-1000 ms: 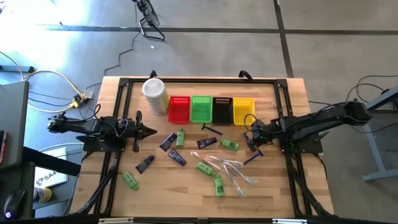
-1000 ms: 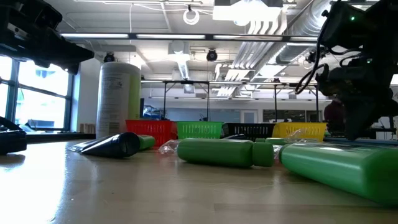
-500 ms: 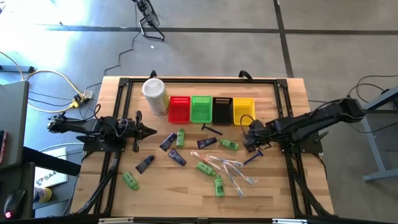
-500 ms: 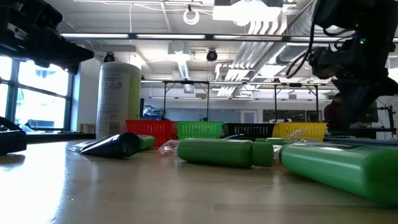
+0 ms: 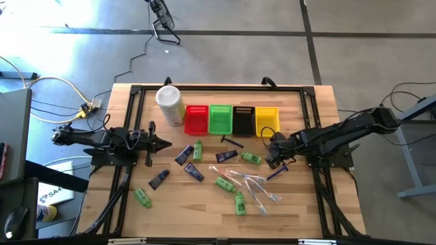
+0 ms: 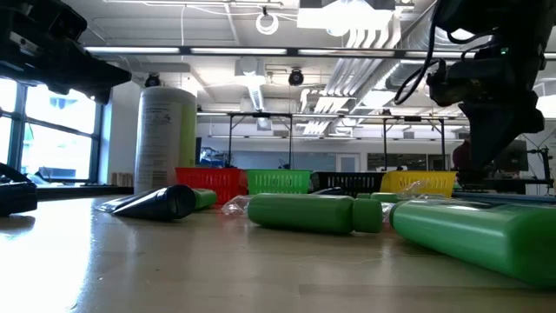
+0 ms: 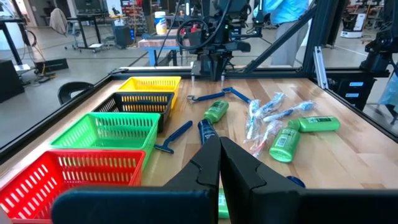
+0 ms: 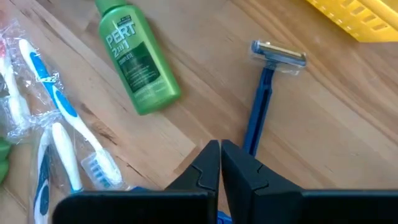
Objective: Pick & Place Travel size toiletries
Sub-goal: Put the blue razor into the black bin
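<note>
The sorting has barely begun, judging by the layout: the red (image 5: pixel 196 120), green (image 5: pixel 219 119), black (image 5: pixel 242 120) and yellow plastic mesh baskets (image 5: pixel 266 120) look empty from above, while the green mini bottles (image 5: pixel 239 203), dark tubes (image 5: pixel 159 179), plastic-wrapped toothbrushes (image 5: pixel 255 187) and razors lie scattered on the wooden table (image 5: pixel 306 204), so nearly everything is left to place. The right gripper (image 5: pixel 278 156) hangs low over the table with its two dark fingers (image 8: pixel 208 163) pressed together and nothing between them. Just ahead of those fingertips lies a thin blue-handled disposable razor (image 8: pixel 264 90); its long axis runs straight away from the fingers, handle end nearest them, silver head at the far end toward the yellow basket's corner. Off to one side of the fingers lies a green shampoo bottle (image 8: pixel 138 66), and beyond it the wrapped toothbrushes. The left gripper (image 5: pixel 165 143) waits at the table's left side, fingers also closed on nothing.
</note>
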You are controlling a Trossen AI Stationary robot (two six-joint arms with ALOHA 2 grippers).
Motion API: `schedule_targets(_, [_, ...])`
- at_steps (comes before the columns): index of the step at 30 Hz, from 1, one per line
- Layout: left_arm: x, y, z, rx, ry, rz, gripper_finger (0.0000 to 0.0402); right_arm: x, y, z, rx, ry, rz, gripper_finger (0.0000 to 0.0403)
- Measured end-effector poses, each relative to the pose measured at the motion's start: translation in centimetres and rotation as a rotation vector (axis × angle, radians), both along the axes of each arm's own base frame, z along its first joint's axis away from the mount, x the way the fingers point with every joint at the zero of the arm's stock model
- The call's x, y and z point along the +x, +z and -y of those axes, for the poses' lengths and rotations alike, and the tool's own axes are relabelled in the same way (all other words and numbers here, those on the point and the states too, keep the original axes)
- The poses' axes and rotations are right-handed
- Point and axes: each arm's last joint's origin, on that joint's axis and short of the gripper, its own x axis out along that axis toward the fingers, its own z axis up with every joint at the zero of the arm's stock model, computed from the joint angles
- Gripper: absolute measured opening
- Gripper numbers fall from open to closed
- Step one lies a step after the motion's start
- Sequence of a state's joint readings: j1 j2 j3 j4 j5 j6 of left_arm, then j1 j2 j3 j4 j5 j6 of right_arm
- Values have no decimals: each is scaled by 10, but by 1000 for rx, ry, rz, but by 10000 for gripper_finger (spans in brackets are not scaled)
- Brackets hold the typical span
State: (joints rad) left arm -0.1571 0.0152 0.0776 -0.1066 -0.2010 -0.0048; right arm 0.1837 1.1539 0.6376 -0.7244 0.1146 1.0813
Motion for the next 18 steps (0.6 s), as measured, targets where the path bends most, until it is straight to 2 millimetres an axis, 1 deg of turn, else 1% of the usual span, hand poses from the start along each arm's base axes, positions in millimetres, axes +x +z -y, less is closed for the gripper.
schedule_targets(3, [0,0,0,0,0,0,7,0,0,0,9,-25,-2,48])
schedule_targets(12, [0,0,0,0,0,0,7,0,0,1,-32,-46,5,179])
schedule_targets(15, [0,0,0,0,0,0,7,0,0,1,-31,-45,5,209])
schedule_targets(18, [0,0,0,0,0,0,7,0,0,1,-31,-45,5,222])
